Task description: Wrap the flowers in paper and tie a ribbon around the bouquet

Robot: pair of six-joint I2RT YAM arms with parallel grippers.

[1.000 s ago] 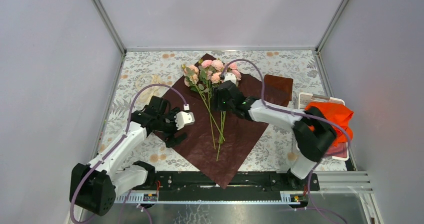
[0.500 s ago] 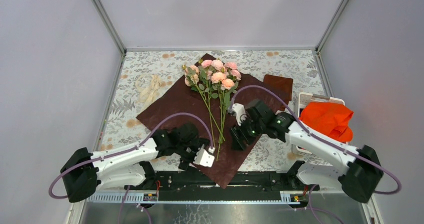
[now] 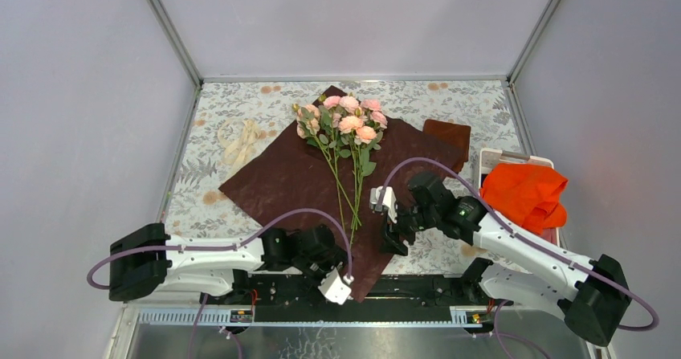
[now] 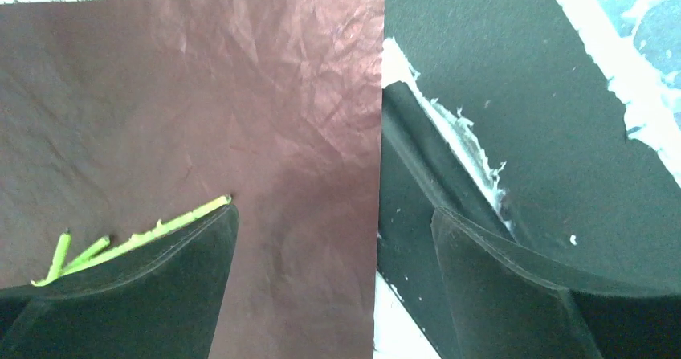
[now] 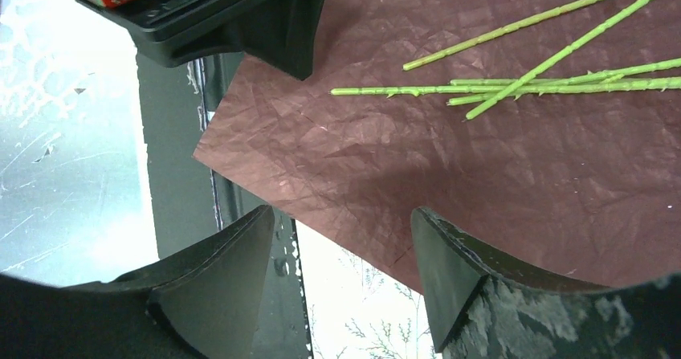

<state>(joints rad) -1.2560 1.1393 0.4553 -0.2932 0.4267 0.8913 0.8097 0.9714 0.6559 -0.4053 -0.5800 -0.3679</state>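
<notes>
Two pincers are gathered at the near tip of the paper (image 3: pixel 273 174), which is spread flat as a diamond, dark side up, with one corner pointed at the arm bases. The flowers (image 3: pixel 345 122) are laid along its far-to-near diagonal; the heads are set at the far corner, and the stems (image 5: pixel 522 86) are trailed toward the near corner and stopped short of it.

The left pincer (image 4: pixel 333 214) is seen wide apart and holding nothing; one finger is hung over the paper just beside the stem ends, the other over the black rail (image 4: pixel 522 94), so a straight edge of the sheet is straddled by the gap. The right pincer (image 5: pixel 344 210) is likewise parted and empty; the near-right edge is crossed beneath its gap, and the near corner is seen just to one side of it.

Of the two, the left is judged nearer the corner itself, while the right is placed further up the near-right edge. The long axis of the bunch runs away from both pincers, so a fold would have to be carried crosswise over the stems; whether either finger is already touching the sheet cannot be told. The ribbon (image 3: pixel 239 142) is left on the table (image 3: pixel 450 102) to the left of the paper, well apart from both.
</notes>
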